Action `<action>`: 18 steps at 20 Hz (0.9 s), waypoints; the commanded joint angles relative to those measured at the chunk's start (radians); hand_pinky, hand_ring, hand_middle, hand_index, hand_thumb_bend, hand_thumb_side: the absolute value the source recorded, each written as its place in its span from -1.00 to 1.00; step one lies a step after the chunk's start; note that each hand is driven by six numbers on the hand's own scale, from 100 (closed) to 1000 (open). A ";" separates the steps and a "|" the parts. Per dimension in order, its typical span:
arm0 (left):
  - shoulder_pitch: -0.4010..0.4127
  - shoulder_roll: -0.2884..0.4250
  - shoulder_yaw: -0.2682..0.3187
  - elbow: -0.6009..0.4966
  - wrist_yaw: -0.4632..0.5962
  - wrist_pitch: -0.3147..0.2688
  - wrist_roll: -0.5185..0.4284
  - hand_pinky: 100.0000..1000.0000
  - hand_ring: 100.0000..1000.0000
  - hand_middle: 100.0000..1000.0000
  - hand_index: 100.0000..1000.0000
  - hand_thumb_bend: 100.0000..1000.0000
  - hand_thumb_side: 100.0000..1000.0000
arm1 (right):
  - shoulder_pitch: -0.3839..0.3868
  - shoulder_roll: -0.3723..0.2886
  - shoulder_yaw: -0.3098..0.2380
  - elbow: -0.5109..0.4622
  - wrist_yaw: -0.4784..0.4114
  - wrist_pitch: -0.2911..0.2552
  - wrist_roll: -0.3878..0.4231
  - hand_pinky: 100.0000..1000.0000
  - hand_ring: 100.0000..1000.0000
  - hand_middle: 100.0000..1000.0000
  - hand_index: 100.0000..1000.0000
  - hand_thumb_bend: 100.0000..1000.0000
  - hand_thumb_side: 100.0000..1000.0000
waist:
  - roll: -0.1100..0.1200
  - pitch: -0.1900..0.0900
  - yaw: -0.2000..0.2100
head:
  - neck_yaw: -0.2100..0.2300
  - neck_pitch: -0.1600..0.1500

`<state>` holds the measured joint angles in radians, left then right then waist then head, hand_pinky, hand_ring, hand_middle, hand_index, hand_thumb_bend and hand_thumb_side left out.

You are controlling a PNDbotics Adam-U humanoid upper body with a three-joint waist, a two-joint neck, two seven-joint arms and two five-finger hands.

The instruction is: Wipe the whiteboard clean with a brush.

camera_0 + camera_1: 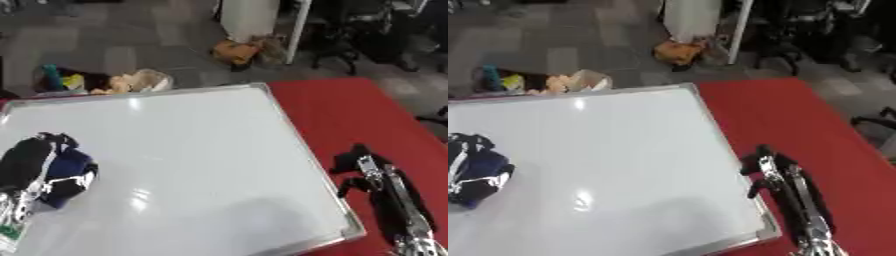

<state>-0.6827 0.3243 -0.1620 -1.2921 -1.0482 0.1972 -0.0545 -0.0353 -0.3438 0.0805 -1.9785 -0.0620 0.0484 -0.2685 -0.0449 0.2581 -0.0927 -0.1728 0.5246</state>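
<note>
A white whiteboard (192,150) with a silver frame lies on the red table (350,110); its surface looks blank. My left hand (39,170) rests on the board's left part, fingers curled round a dark blue brush (68,167) pressed against the board. My right hand (372,172) hovers above the red table just right of the board's lower right corner, fingers relaxed and holding nothing.
Beyond the table is grey floor with a pile of coloured things (105,82) at the far left, a brown bag (236,52) and a white cabinet (254,17). Office chairs (350,35) stand at the far right.
</note>
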 commanded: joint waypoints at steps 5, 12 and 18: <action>-0.092 -0.042 0.011 0.091 -0.034 0.002 0.026 -0.80 -0.07 -0.35 0.34 -0.44 -0.51 | -0.007 -0.009 -0.001 -0.022 0.007 0.001 0.007 -0.53 0.07 -0.13 0.11 -1.00 0.65 | -0.005 -0.009 -0.010 | 0.011 -0.013; -0.138 -0.073 0.032 0.221 -0.088 0.006 0.074 -0.71 -0.03 -0.29 0.36 -0.44 -0.47 | -0.009 -0.004 0.002 -0.022 0.008 0.002 0.011 -0.53 0.07 -0.13 0.11 -1.00 0.65 | -0.009 -0.002 -0.020 | 0.019 -0.015; -0.141 -0.070 0.060 0.304 -0.123 0.027 0.164 -0.70 -0.06 -0.30 0.36 -0.45 -0.48 | -0.010 -0.001 0.002 -0.022 0.008 0.004 0.012 -0.53 0.07 -0.13 0.11 -1.00 0.65 | -0.008 -0.002 -0.018 | 0.019 -0.014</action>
<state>-0.8253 0.2443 -0.1151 -1.0210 -1.1551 0.2172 0.0925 -0.0365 -0.3376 0.0870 -1.9785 -0.0619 0.0527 -0.2590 -0.0518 0.2673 -0.1107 -0.1554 0.5211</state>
